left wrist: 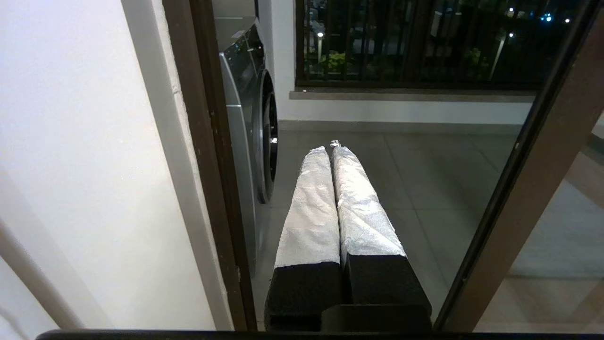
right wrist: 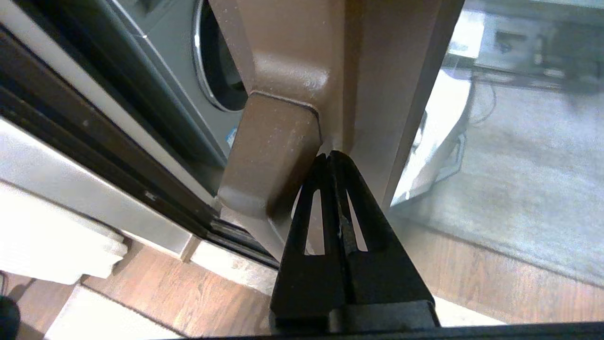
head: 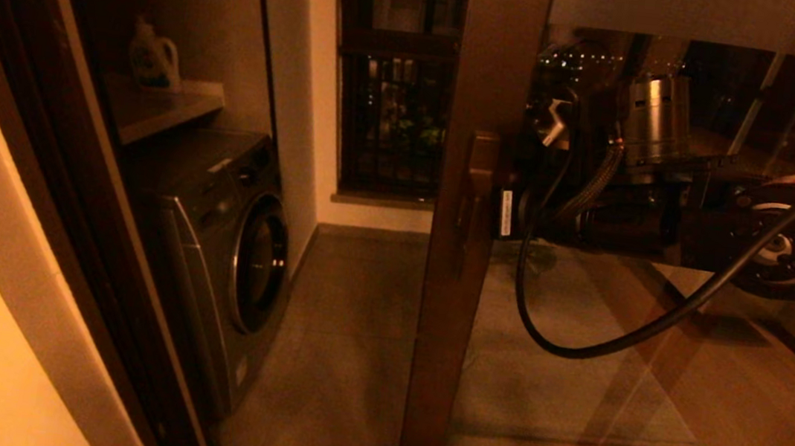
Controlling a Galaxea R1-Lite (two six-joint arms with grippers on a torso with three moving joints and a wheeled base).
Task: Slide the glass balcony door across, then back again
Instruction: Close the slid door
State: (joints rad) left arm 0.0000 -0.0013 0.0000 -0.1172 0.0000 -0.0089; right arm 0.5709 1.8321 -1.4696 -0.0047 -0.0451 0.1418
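Observation:
The glass balcony door (head: 461, 320) stands part-way across, its brown stile in the middle of the head view and its clear pane (head: 613, 367) running off to the right. The blocky wooden handle (head: 483, 162) sits on the stile. My right gripper (head: 500, 212) reaches in from the right at handle height. In the right wrist view it (right wrist: 331, 153) is shut, empty, tips pressed on the stile (right wrist: 377, 71) right beside the handle (right wrist: 271, 160). My left gripper (left wrist: 330, 150) is shut and empty, pointing into the gap between jamb (left wrist: 212, 165) and door stile (left wrist: 528, 198); the head view does not show it.
Beyond the opening a grey washing machine (head: 231, 234) stands left under a shelf (head: 164, 103) with a detergent bottle (head: 154, 57). A dark barred window (head: 392, 103) closes the balcony's far side. My right arm's black cable (head: 578, 348) loops before the glass.

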